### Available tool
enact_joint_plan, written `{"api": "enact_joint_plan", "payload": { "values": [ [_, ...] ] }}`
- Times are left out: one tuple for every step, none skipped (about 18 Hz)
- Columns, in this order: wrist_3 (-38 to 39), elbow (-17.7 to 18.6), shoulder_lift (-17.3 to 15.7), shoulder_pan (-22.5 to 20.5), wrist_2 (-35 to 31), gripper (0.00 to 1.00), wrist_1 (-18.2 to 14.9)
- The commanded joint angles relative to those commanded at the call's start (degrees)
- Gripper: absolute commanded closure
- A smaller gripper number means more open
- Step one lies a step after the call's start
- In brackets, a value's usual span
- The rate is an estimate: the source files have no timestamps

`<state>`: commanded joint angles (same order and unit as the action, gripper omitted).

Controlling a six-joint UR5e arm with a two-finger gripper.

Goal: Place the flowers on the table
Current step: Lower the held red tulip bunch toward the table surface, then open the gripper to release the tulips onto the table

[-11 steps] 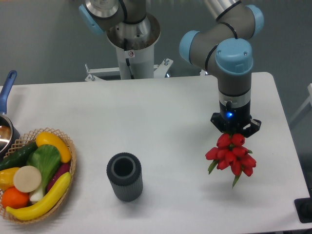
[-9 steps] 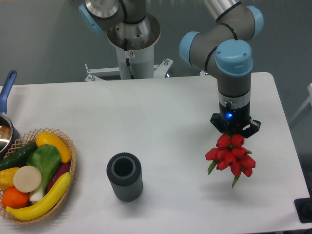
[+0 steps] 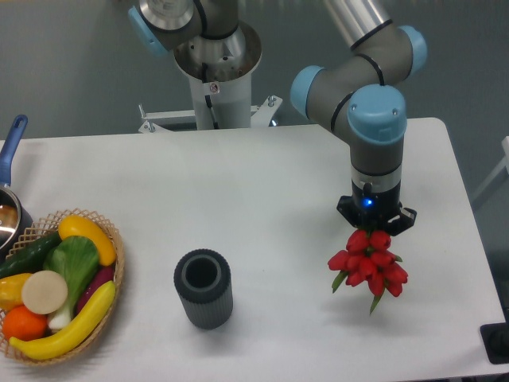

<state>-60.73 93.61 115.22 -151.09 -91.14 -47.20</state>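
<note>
The flowers (image 3: 367, 265), a small bunch of red buds with thin green leaves, hang buds-down under my gripper (image 3: 375, 228) at the right of the white table (image 3: 262, 183). The gripper points straight down and is shut on the top of the bunch. The fingertips are hidden behind the buds. The lowest green tip sits close to the tabletop; I cannot tell whether it touches.
A dark ribbed cylinder (image 3: 203, 289) stands upright left of the flowers. A wicker basket (image 3: 118, 280) of fruit and vegetables sits at the front left edge. A pot with a blue handle (image 3: 11, 147) is at the far left. A dark object (image 3: 496, 342) is at the lower right corner.
The gripper and the flowers have shifted slightly left and a little toward the table's front. Nothing else has moved.
</note>
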Motion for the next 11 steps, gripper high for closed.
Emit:
{"api": "enact_joint_plan", "payload": {
  "values": [
    [0.00,0.00,0.53,0.18,0.00,0.84,0.52],
    [0.00,0.17,1.06,0.27,0.00,0.83,1.57],
    [0.09,0.26,1.41,0.27,0.00,0.81,2.45],
    [0.09,0.00,1.94,0.79,0.00,0.80,2.98],
    [0.17,-0.09,2.20,0.97,-0.09,0.77,3.16],
    [0.09,-0.09,2.38,1.06,0.00,0.72,3.25],
    [0.09,-0.18,2.47,1.06,0.09,0.63,3.25],
    [0.00,-0.18,2.90,1.15,0.09,0.55,3.34],
    [0.00,-0.27,3.08,1.15,0.09,0.47,3.34],
    [-0.09,-0.27,3.17,1.24,0.17,0.39,3.34],
    [-0.18,-0.35,3.26,1.15,0.26,0.15,3.43]
  ]
}}
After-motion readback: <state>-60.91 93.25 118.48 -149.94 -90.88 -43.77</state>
